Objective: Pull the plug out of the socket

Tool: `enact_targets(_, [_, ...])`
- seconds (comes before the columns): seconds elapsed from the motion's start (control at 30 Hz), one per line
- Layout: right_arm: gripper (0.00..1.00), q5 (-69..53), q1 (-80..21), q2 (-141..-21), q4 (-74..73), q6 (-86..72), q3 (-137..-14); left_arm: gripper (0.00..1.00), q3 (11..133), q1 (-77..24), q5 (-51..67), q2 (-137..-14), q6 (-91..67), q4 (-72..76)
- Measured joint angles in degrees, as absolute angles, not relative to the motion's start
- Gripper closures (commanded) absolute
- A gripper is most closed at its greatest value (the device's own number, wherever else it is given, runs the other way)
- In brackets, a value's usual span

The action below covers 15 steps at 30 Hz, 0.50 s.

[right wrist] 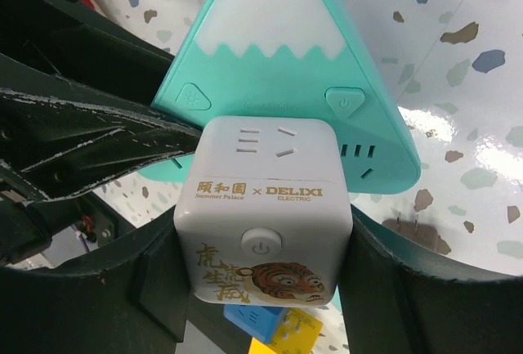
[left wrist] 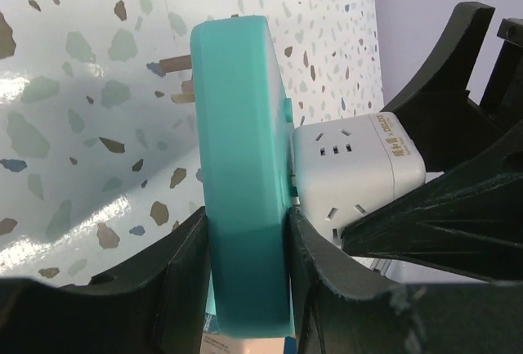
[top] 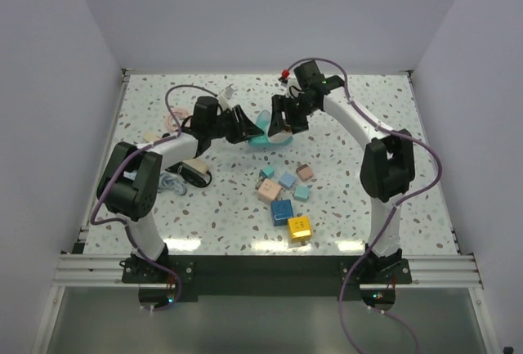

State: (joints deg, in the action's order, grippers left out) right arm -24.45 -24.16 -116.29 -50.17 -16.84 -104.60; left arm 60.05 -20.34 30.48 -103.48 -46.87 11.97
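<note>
my left gripper [left wrist: 245, 256] was clamped on the socket [left wrist: 237, 125], a flat teal mountain-shaped block, with one finger pressed to each broad face at its lower end. my right gripper [right wrist: 263, 289] was clamped on the plug [right wrist: 261, 199], a white cube adaptor, with a finger flat against each side wall. so each pair of jaws held one half of the joined pair.

in my left wrist view the teal block stood edge-on, its long axis running 12 to 6 o'clock. the cube sat against its 3 o'clock face, and two brownish prongs [left wrist: 178, 76] stuck out at 9 o'clock.

in my right wrist view the mountain's peak pointed to 12 o'clock, and the cube covered the middle of its base toward 6 o'clock. the cube's button and tiger picture faced the camera, and an outlet face was turned up toward 12.

from above, the pair lay toward 12 o'clock from the table's [top: 392, 125] middle, between my two wrists. the other cube adaptors were scattered apart at its 6 o'clock.
</note>
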Motion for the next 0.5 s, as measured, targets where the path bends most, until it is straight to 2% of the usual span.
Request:
enact_targets(0.27, [1.00,-34.50,-15.75,-114.15,-45.25,-20.18,-103.96,1.00,56.38,-17.78,28.40,-103.81,-43.92,8.51])
enact_targets(0.37, [1.00,-34.89,-12.29,-112.88,-44.47,-20.78,-103.79,1.00,56.40,-17.63,28.36,-103.59,-43.72,8.49])
enact_targets(0.5, [1.00,-31.68,-12.67,-111.70,-44.91,-20.49,-103.85,1.00,56.42,-17.63,28.38,-103.59,-43.72,8.51])
